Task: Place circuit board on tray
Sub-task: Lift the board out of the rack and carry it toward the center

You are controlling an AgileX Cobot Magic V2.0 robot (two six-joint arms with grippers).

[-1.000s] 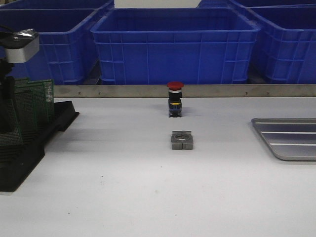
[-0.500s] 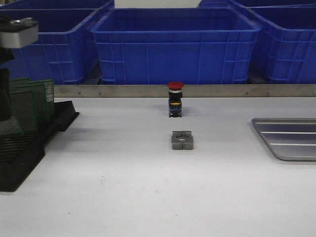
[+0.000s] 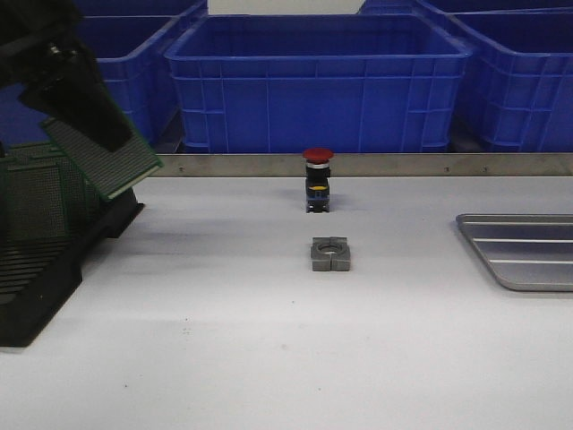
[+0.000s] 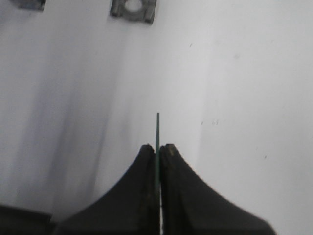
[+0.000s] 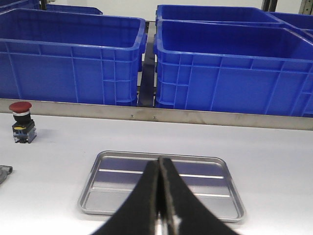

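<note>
My left gripper (image 3: pixel 76 112) is shut on a green circuit board (image 3: pixel 107 159) and holds it tilted in the air above the black slotted rack (image 3: pixel 40 278) at the left. In the left wrist view the board (image 4: pixel 157 128) shows edge-on as a thin green line between the shut fingers (image 4: pixel 139 196). More green boards (image 3: pixel 36 202) stand in the rack. The silver-grey tray (image 3: pixel 528 253) lies at the table's right edge. My right gripper (image 5: pixel 160 164) is shut and empty, held level short of the near side of the tray (image 5: pixel 98 169).
A red push button (image 3: pixel 318 179) and a grey metal block (image 3: pixel 329 253) sit mid-table; both also show in the wrist views, the button (image 5: pixel 21 121) and the block (image 4: pixel 133 10). Blue bins (image 3: pixel 318 81) stand behind a metal rail (image 3: pixel 358 165).
My left gripper has lifted a circuit board out of the rack and swung it up and to the right, tilting it. The right side is unchanged.
</note>
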